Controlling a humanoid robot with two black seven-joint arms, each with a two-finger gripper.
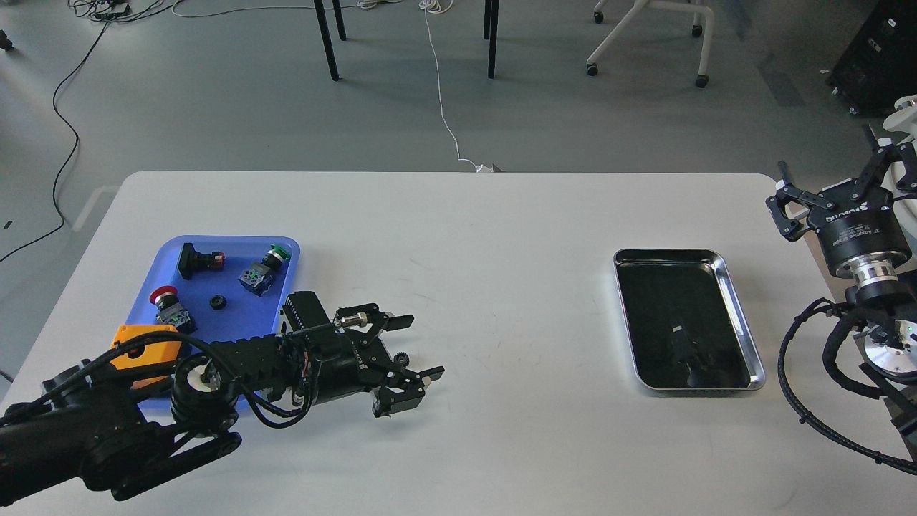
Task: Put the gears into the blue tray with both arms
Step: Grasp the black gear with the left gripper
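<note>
1. Left claw [414, 349]: lies low over the white table [501, 236], just right of the blue tray [168, 258]; its two fingers are spread apart, one pointing right near the top, the other lower and nearer the table edge.
2. Gear on the table [402, 357]: a tiny black toothed ring sitting in the gap between the spread fingers; whether either finger touches it cannot be told.
3. Gear in the tray [218, 302]: a second small black ring resting flat on the blue floor, near the tray's middle.
4. Blue tray: lies on the left part of the table; its near edge is covered by the left arm [143, 416].
5. Push-buttons in the tray: a red-capped one [166, 299] at left, a green-capped one [266, 265] at upper right, and a black one [197, 259] lying on its side at the top.
6. Orange box [145, 344]: at the tray's near left corner, partly behind the arm.
7. Right claw [824, 192]: held up beyond the table's right edge, fingers spread wide, nothing between them.
8. Silver tray [741, 337]: on the right part of the table, well apart from the blue tray.
</note>
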